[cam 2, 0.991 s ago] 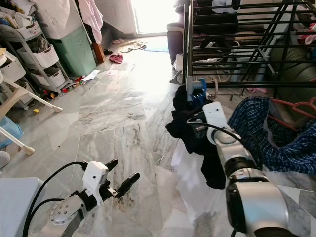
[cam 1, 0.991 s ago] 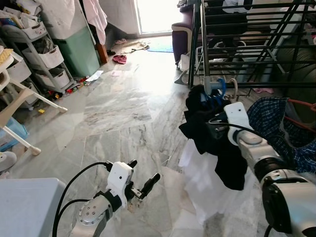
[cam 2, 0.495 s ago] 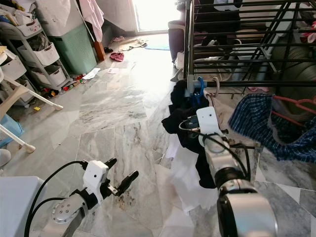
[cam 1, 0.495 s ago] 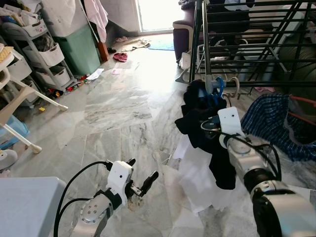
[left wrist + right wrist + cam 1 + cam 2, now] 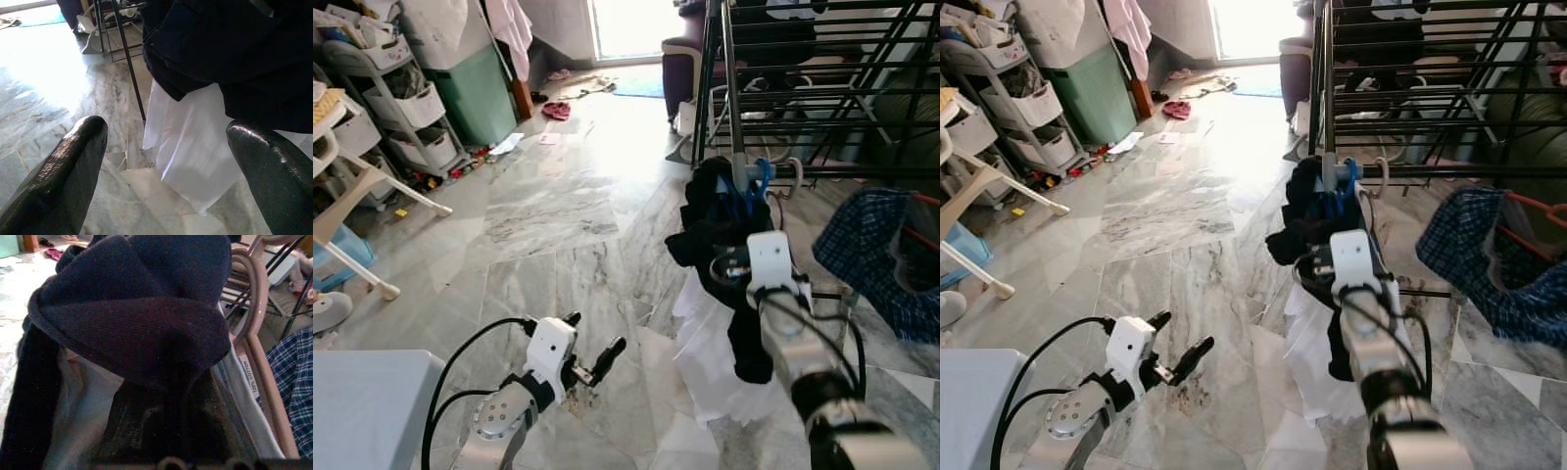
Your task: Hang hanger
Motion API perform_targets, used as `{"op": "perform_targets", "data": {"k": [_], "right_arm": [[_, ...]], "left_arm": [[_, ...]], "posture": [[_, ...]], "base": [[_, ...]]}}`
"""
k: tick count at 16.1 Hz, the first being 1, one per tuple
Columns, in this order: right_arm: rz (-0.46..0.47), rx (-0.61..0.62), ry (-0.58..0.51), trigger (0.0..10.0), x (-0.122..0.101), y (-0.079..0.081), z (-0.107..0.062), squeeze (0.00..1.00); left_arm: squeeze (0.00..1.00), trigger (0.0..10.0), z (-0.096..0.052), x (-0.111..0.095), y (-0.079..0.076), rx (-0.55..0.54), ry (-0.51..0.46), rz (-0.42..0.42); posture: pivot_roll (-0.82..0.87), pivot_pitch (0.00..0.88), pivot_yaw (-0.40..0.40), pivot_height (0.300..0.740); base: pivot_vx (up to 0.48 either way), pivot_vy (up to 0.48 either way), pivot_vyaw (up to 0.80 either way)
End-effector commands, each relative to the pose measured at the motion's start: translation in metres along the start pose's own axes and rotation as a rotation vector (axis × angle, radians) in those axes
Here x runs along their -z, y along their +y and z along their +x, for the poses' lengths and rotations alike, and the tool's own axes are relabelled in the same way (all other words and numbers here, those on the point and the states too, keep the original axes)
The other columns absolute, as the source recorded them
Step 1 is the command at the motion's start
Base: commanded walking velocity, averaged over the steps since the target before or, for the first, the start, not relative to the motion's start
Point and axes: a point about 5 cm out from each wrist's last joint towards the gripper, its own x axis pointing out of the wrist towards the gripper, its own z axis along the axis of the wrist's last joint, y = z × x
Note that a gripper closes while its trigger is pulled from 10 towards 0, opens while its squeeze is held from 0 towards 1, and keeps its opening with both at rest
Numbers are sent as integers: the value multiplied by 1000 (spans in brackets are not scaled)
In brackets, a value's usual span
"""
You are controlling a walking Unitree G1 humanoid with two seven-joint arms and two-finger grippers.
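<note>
The right gripper (image 5: 736, 257) clamps the dark-draped hanger (image 5: 254, 323) just short of the rack (image 5: 822, 93), not yet hung (left gripper (image 5: 592, 357) idle, fingers spread).

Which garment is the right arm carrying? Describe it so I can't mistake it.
Start at the black metal drying rack on the right. Just before its near post, the right gripper holds up a dark navy garment on a pinkish hanger. Unlike the white cloth below or the blue checked shirt, it is plain dark.

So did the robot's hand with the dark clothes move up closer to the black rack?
No. The right gripper carrying the dark garment has barely moved, still just short of the drying rack, beside the blue clip.
</note>
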Motion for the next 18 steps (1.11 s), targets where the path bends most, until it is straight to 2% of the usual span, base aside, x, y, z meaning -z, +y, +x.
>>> {"op": "perform_targets", "data": {"k": [1,2,3,5,10,12,18], "right_arm": [[-17,-4,-94,0,-13,5,0,0],[-16,12,-107,0,-20,3,4,0],[-14,23,-118,5843,-26,2,7,0],[-15,42,-136,10000,-36,0,13,0],[-19,67,-190,10000,-56,-2,21,0],[-20,65,-197,10000,-54,0,19,0],[-8,104,-207,10000,-33,0,-4,0]], "left_arm": [[0,10000,-2,0,6,-25,6,15],[0,10000,-1,0,6,-22,8,19],[0,10000,-1,0,6,-19,8,21],[0,10000,-1,0,6,-17,9,24],[0,10000,-2,1,5,-27,11,33],[0,10000,-3,1,5,-30,12,33],[0,10000,-4,4,7,-36,20,39]], "posture": [[-109,0,112,740],[-114,0,117,740],[-114,0,119,740],[-112,0,119,740],[-96,0,114,740],[-89,0,109,740],[-104,0,125,740]], "base": [[0,0,0],[0,0,0],[0,0,0],[0,0,0],[0,0,0],[0,0,0],[0,0,0]]}}
